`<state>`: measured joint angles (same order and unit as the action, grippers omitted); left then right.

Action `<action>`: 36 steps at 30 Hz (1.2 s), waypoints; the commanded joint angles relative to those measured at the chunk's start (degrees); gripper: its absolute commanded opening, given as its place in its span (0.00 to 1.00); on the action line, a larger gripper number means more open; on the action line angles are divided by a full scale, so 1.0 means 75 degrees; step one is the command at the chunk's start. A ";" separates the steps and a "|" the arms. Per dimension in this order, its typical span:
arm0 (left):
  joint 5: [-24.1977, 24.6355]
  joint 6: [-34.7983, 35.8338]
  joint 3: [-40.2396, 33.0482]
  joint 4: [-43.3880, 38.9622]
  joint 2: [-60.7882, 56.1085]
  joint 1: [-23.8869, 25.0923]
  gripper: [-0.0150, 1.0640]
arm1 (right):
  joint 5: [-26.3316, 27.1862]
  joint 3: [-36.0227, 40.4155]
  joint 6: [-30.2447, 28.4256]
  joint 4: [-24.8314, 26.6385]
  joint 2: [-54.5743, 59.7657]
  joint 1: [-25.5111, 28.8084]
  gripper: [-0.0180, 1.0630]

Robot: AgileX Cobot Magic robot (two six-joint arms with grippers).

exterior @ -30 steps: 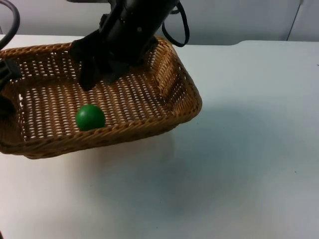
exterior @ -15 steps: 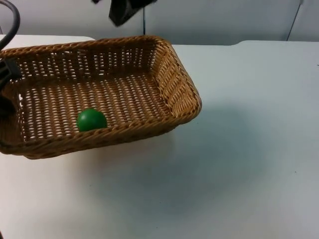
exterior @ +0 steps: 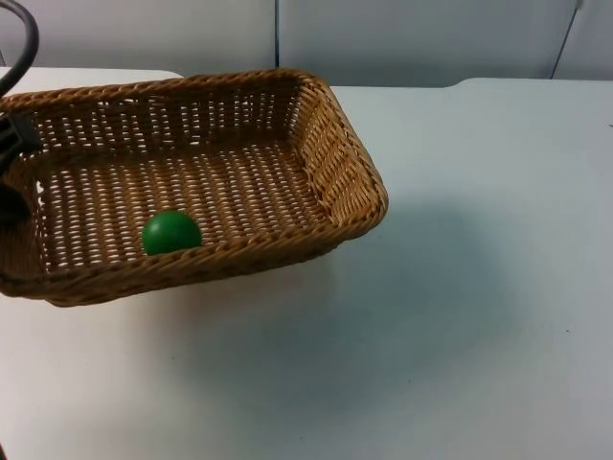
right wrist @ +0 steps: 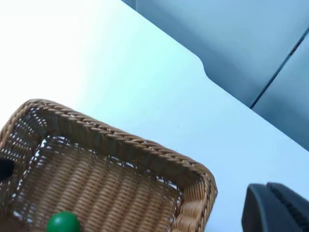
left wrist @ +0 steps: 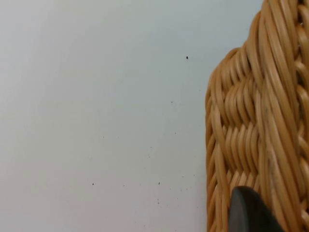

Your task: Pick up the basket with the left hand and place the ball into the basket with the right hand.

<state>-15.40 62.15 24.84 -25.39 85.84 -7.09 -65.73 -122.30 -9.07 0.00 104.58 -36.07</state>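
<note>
Wicker basket (exterior: 192,182) sits at the left of the top view, tilted, its right end raised off the white table (exterior: 460,316) with a shadow under it, so it looks lifted and not resting flat. Green ball (exterior: 171,232) lies inside on the woven floor, against the near wall toward the left, probably rolled to the low side. Left gripper (exterior: 10,172) shows as a black piece at the basket's left rim, likely the hold that keeps it up. Ball in, basket up: task looks essentially done.

Left wrist view: woven basket rim (left wrist: 256,135) close up, with a black fingertip (left wrist: 251,212) against it. Left gripper closed on the rim, judging by that contact plus the lifted basket. Bare table (left wrist: 96,121) beside it, a few dark specks.

Right wrist view: looks down from high on the basket (right wrist: 111,183), ball (right wrist: 63,223) on its floor. Right gripper (right wrist: 275,208) is a black tip well apart from the basket, above the table; its jaws are closed. It carries nothing visible and this arm is moving up and away.

Surface: plain white table top, matte. Grey partition wall (exterior: 421,38) at the far edge, with vertical panel seams.
</note>
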 commanded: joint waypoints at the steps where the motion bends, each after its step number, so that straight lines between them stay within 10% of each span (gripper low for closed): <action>1: -0.0361 0.0097 -0.0010 0.0100 -0.0109 0.0031 0.01 | -0.0313 -0.0068 0.0023 -0.0053 -0.0205 0.0008 0.01; 20: -0.1068 0.0478 0.0467 -0.1816 0.0281 0.0015 0.01 | -0.0565 -0.0068 0.0041 0.0102 -0.0432 0.0008 0.01; 28: -0.0547 0.3416 0.1726 -0.5798 0.1447 0.0015 0.01 | -0.0565 -0.0068 0.0041 0.0233 -0.0432 0.0008 0.01; 36: -0.0896 0.4767 0.2309 -0.7089 0.2470 0.0015 0.08 | -0.0565 -0.0068 0.0041 0.0233 -0.0432 0.0008 0.01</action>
<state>-18.84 95.68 41.31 -77.41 103.23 -7.09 -70.18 -122.30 -8.96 1.27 101.90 -36.07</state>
